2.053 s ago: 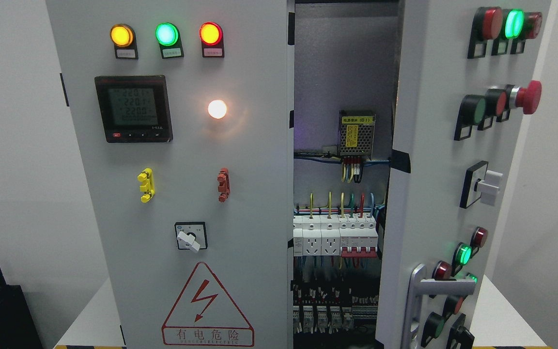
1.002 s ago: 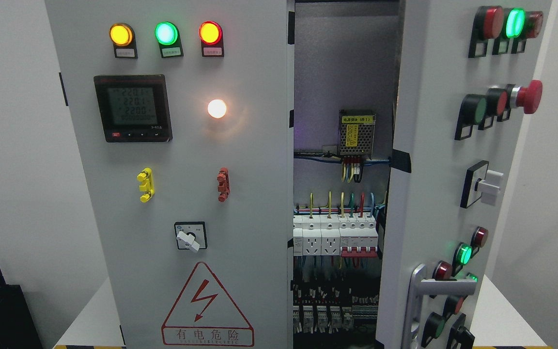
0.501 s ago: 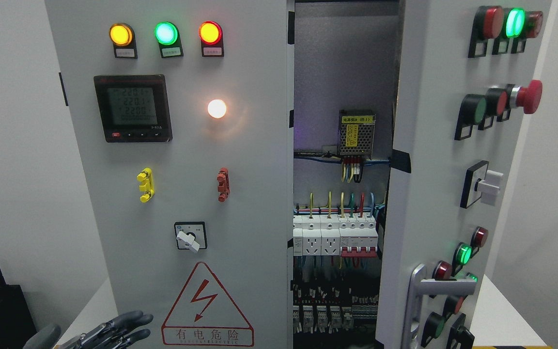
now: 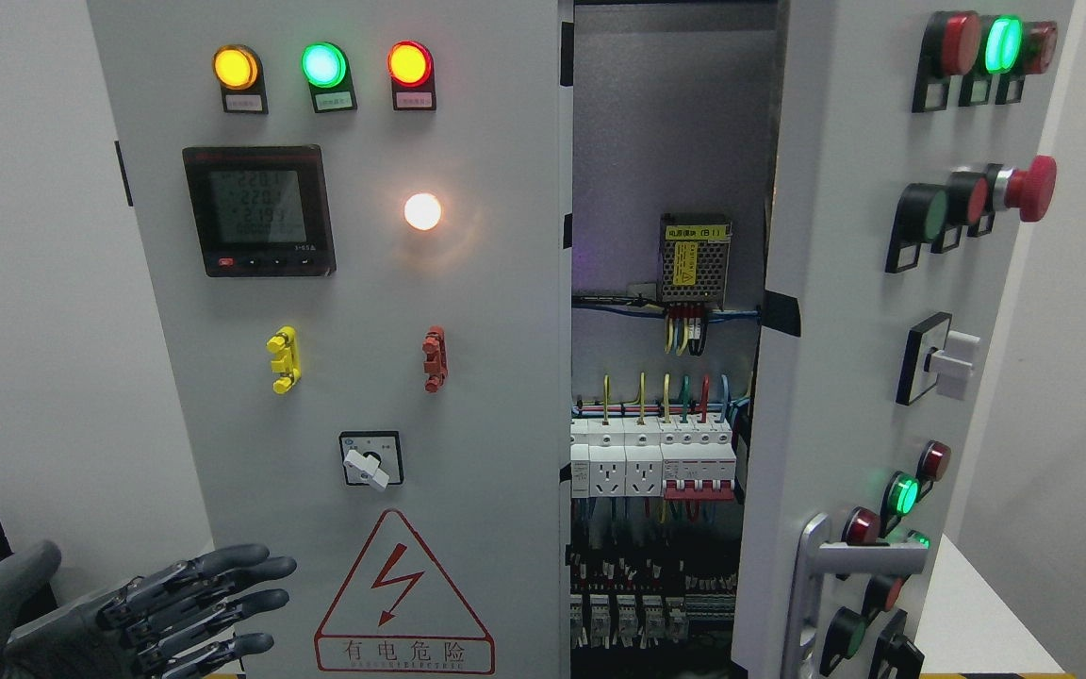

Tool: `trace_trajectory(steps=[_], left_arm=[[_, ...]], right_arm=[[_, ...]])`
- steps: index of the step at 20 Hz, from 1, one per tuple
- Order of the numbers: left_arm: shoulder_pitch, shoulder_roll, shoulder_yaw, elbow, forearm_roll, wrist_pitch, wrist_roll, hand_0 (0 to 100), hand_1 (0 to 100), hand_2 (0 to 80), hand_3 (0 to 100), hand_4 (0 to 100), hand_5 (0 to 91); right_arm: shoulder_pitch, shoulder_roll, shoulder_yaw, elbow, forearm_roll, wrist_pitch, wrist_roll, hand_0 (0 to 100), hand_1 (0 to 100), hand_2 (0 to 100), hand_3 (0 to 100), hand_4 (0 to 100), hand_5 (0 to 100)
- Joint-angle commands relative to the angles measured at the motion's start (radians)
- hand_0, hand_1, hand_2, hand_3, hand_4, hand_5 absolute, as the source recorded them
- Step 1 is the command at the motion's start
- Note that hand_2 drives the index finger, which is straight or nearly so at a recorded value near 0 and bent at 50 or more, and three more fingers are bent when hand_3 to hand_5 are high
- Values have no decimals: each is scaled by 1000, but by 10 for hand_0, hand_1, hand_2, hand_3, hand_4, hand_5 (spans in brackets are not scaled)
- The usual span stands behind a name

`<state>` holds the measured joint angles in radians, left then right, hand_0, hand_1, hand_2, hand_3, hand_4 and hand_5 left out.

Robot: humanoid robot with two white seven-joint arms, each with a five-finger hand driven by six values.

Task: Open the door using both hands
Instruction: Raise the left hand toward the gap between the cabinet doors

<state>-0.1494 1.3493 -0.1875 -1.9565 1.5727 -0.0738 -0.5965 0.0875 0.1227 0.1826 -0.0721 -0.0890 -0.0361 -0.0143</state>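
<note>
while the right door point(image 4: 845, 339) stands ajar showing breakers point(image 4: 651, 462) and wiring inside, left hand point(image 4: 142, 613) hovers empty, fingers spread, by the closed left door point(image 4: 345, 377).

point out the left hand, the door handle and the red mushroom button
left hand point(image 4: 142, 608), head view, knuckles
door handle point(image 4: 868, 558), head view, horizontal bar
red mushroom button point(image 4: 1038, 189), head view, red cap

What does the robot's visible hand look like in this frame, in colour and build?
Only the left hand shows, at the lower left. It is dark grey, with a smooth, rounded thumb and slim, segmented fingers whose joints show black links and lighter metallic parts. No cables, markings or sleeve can be made out. The right hand is out of view.
</note>
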Motion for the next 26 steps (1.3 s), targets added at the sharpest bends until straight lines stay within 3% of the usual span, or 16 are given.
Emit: trace_trajectory(steps=[1,2,4,6,8,9,12,16,18,21,24,26], left_arm=[[-29,223,-7,-18,112,3,-13,0,0,0,0,32,0],[-30,212,-7,-18,109,9,-13,0,0,0,0,32,0],[-65,112,-6,-10,69,72,-11,0,0,0,0,32,0],[-139,-34,-4,-2,-46,254,-11,0,0,0,0,32,0],[-243,-251,-3,23,-175,455,-11,0,0,0,0,33,0],[-266,-293,-1,40,-200,517,-11,0,0,0,0,33,0],[-274,-253,-6,37,-191,523,-14,0,0,0,0,32,0],[-311,-161,-45,30,-71,511,-29,0,0,0,0,33,0],[-367,-98,-136,21,-27,444,-29,0,0,0,0,33,0],[-468,-41,-303,21,-13,294,-29,0,0,0,0,33,0],[-573,-6,-412,24,35,284,-28,0,0,0,0,33,0],[-700,11,-536,25,90,282,-25,0,0,0,0,33,0]], right_arm=[[0,0,0,0,0,1,1,0,0,0,0,0,0],[0,0,0,0,0,1,-1,0,0,0,0,0,0],[0,0,0,0,0,-1,1,0,0,0,0,0,0],[0,0,0,0,0,-1,1,0,0,0,0,0,0],[0,0,0,0,0,1,1,0,0,0,0,0,0],[0,0,0,0,0,-1,1,0,0,0,0,0,0],[0,0,0,0,0,-1,1,0,0,0,0,0,0],[0,0,0,0,0,-1,1,0,0,0,0,0,0],[0,0,0,0,0,1,1,0,0,0,0,0,0],[0,0,0,0,0,-1,1,0,0,0,0,0,0],[0,0,0,0,0,-1,1,0,0,0,0,0,0],[0,0,0,0,0,-1,1,0,0,0,0,0,0]])
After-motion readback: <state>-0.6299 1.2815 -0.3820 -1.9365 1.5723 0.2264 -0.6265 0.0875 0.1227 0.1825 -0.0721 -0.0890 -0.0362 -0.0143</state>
